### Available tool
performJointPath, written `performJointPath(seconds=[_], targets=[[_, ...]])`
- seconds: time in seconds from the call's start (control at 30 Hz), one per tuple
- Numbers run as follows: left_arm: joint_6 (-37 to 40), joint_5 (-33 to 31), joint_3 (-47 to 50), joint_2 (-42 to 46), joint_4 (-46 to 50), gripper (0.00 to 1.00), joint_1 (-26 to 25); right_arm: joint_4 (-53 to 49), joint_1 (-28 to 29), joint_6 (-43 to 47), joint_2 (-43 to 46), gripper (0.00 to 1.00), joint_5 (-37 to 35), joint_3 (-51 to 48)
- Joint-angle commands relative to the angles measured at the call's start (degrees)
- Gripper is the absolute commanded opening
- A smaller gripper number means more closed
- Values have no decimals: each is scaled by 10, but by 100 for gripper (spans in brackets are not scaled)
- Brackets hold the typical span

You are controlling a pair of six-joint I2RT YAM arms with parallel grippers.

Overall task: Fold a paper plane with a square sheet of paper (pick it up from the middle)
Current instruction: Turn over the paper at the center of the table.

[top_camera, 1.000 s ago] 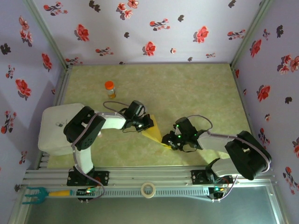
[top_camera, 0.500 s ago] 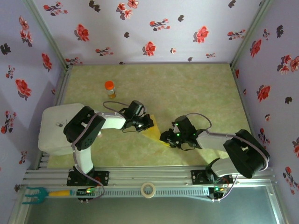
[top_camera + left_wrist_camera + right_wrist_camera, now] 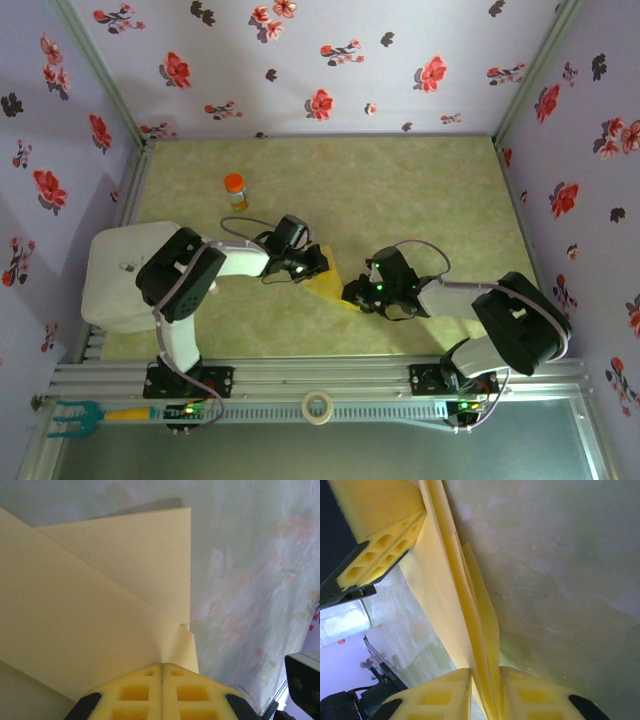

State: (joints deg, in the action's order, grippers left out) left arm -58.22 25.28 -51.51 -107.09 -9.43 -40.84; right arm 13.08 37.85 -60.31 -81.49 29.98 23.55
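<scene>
Yellow paper (image 3: 100,605) is pinched by the left pincer (image 3: 161,672); the right pincer (image 3: 487,695) has slid in, clamping the folds between its pads for creasing.

From above I see a pale green, marbled table (image 3: 420,190) across the middle of the frame. A small orange-capped bottle (image 3: 234,190) stands upright on it at upper left. A folded yellow paper (image 3: 325,283) lies near the centre, well apart from the bottle. A big white block (image 3: 115,275) sits at the left edge.
</scene>
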Motion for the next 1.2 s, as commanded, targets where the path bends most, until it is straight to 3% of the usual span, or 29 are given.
performJointPath(seconds=[0.0,0.17,0.4,0.57,0.77,0.97,1.17], targets=[[-6,1,1,20,13,9,5,14,-4,15,-4,18,-11,8],[-4,1,-5,48,10,18,5,10,-4,27,7,10,-11,4],[18,-36,-10,125,50,31,5,-54,-4,70,57,8,-37,18],[59,-110,-8,197,114,34,5,-178,-4,140,132,7,-114,48],[75,-172,23,261,115,34,5,-306,-3,212,194,6,-204,99],[94,-217,47,312,114,34,5,-413,6,266,218,6,-309,155],[122,-257,68,356,126,37,5,-496,51,301,211,6,-445,204]])
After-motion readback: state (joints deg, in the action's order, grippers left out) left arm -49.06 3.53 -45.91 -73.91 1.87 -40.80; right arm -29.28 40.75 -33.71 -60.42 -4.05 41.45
